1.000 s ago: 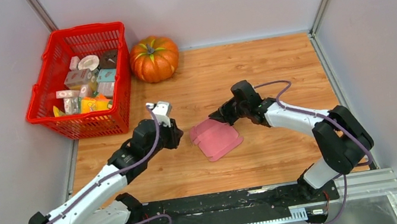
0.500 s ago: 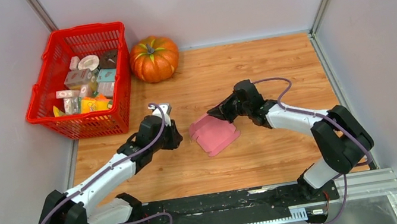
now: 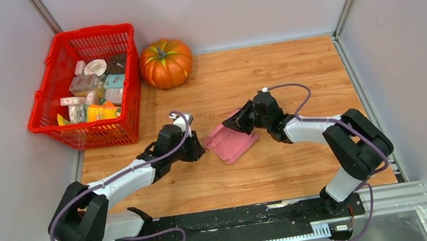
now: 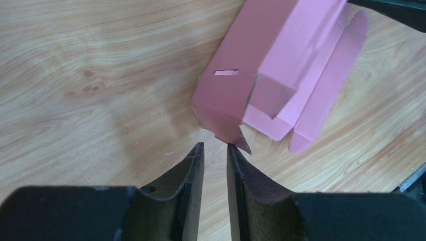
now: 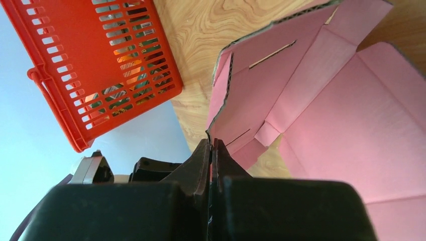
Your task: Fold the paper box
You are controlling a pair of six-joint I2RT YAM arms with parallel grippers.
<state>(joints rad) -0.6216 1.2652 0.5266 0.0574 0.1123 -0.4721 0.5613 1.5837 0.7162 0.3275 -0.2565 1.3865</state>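
Note:
The pink paper box (image 3: 232,143) lies partly folded on the wooden table, its far side raised. My right gripper (image 3: 239,123) is shut on the raised panel's edge; in the right wrist view the jaws (image 5: 211,143) pinch the thin card of the box (image 5: 351,115). My left gripper (image 3: 200,151) sits just left of the box, low over the table. In the left wrist view its jaws (image 4: 216,145) stand a narrow gap apart with nothing between them, and a corner flap of the box (image 4: 281,60) lies at the right fingertip (image 4: 232,148).
A red basket (image 3: 87,32) of small packages stands at the back left, also seen in the right wrist view (image 5: 100,60). An orange pumpkin (image 3: 165,63) sits beside it. Grey walls close in on both sides.
My left arm has reached right and lower, up to the box's left edge. My right gripper has shifted slightly and tipped the box's far side up.

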